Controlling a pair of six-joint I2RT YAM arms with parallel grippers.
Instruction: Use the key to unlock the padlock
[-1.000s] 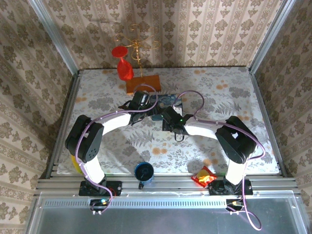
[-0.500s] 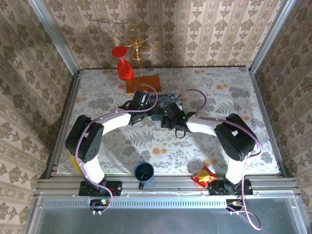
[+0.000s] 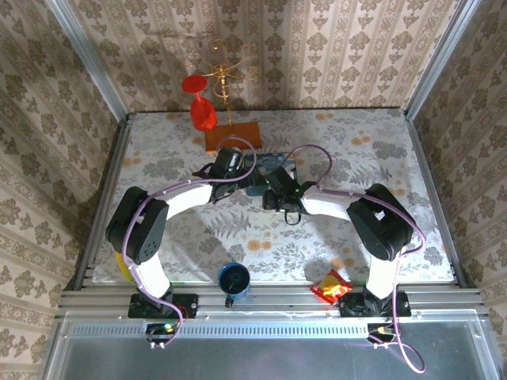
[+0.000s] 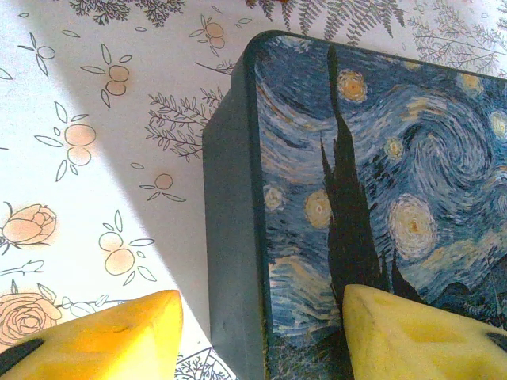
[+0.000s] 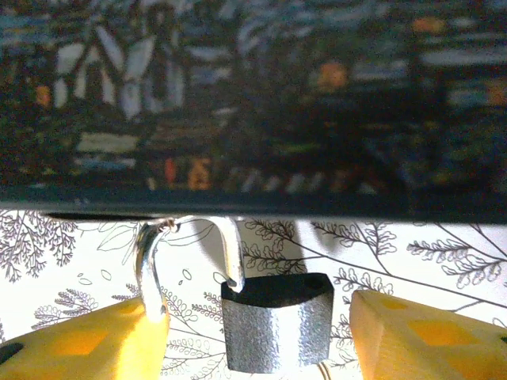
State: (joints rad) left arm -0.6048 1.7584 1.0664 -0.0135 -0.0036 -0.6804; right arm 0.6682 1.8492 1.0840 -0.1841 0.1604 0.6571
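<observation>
Padlock on table, just under tin near edge: grey grainy body, dark top, silvery shackle arching toward tin. Right tool open, yellow fingers flanking body, gaps both sides. Left tool open, astride tin's side wall. Tin crowds padlock; bare table nearer. Cup, red packet well apart.

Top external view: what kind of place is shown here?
Probably a robot test cell dressed up as a home room: patterned wallpaper covers the walls, a bare aluminium frame runs around them, and a floral tablecloth lies on the work surface.
</observation>
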